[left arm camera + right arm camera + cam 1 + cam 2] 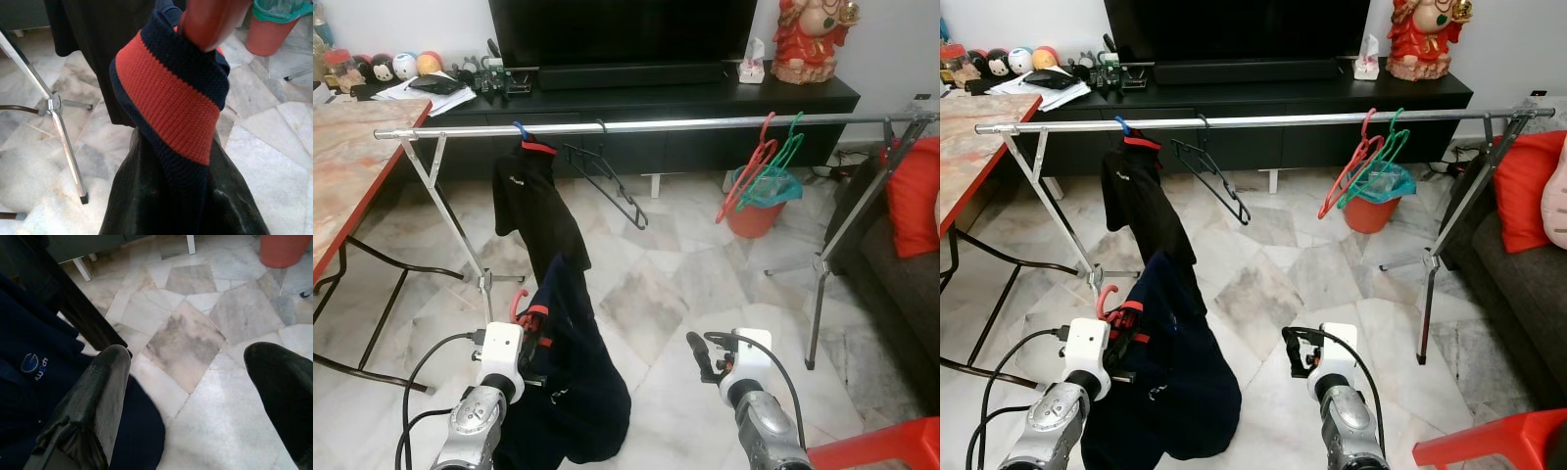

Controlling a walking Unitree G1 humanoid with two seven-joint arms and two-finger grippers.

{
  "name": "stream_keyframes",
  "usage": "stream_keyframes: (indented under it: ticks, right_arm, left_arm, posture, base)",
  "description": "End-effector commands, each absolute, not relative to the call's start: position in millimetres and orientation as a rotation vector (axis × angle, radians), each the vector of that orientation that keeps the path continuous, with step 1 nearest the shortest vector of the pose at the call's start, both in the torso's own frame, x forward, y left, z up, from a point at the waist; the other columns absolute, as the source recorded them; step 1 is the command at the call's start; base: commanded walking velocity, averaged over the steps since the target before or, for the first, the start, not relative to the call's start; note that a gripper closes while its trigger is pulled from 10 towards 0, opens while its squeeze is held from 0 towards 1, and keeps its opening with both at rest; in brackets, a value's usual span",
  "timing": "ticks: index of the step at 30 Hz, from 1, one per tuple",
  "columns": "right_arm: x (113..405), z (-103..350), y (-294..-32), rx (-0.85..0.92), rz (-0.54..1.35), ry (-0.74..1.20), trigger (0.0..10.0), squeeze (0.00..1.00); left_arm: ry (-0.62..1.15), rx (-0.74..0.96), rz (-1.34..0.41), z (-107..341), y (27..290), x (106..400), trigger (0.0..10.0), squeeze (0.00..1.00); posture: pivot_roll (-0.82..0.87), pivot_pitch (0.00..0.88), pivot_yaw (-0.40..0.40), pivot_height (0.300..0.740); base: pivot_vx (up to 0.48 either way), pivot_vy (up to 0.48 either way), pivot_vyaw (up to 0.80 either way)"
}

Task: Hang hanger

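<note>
The red hanger (518, 303) is sitting low in front of the robot, below the left part of the rail (646, 125), its hook curling upward and its long axis hidden in cloth. A dark navy garment (570, 382) with a red-banded collar (172, 110) is hanging from it and draping down to the marble floor (675, 284). The left gripper (534, 345) is closing on the red hanger at the collar; its fingers are buried in the fabric.

The right gripper (195, 396) is hanging free just beside the garment with its fingers spread wide, nothing between them. A small white logo (34, 363) is showing on the navy cloth; its lettering is too small to read.

On the rail, a black garment (536, 201) is hanging near the left end, a black hanger (605, 178) is tilting beside it, and a pink hanger (748, 176) and a green hanger (781, 157) are hanging toward the right end. The middle span between the black and pink hangers is standing open. A counter (352, 157) with a red edge is bordering the left side, and a sofa (901, 264) the right.
</note>
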State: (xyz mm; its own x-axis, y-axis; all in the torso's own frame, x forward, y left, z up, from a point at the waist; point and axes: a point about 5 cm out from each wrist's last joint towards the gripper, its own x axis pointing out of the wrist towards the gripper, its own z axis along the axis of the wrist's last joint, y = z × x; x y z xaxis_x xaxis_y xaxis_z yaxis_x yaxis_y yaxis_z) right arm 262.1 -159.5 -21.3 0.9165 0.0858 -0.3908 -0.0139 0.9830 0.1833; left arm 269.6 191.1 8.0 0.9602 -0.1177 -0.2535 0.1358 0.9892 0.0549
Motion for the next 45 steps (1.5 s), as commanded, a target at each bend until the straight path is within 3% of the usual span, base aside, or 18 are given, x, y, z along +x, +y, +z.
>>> stream_keyframes:
  ticks: [1,23,37,45]
  right_arm:
    - [260.5,-22.9,-158.9,0.191,0.037,0.411,10.0,0.0]
    - [271.1,-13.6,-158.2,0.205,0.012,0.362,10.0,0.0]
    - [276.1,-10.5,-162.9,0.205,0.015,0.366,10.0,0.0]
    - [278.2,-8.9,-162.7,0.195,0.026,0.366,10.0,0.0]
  left_arm:
    - [0.215,0.093,-0.114,14.0,194.1,274.5,10.0,0.0]
    - [0.217,0.124,-0.124,16.6,188.7,281.8,10.0,0.0]
    - [0.199,0.113,-0.094,19.8,184.3,284.8,10.0,0.0]
    - [0.182,0.117,-0.078,23.7,185.8,288.1,10.0,0.0]
  posture:
    - [-0.05,0.0,0.015,0.74]
    - [-0.05,0.0,0.031,0.74]
    - [-0.05,0.0,0.005,0.74]
    - [-0.05,0.0,0.003,0.74]
  base:
    - [0.0,-0.431,0.0]
    - [0.0,-0.428,0.0]
    - [0.0,0.0,0.0]
    - [0.377,0.0,0.0]
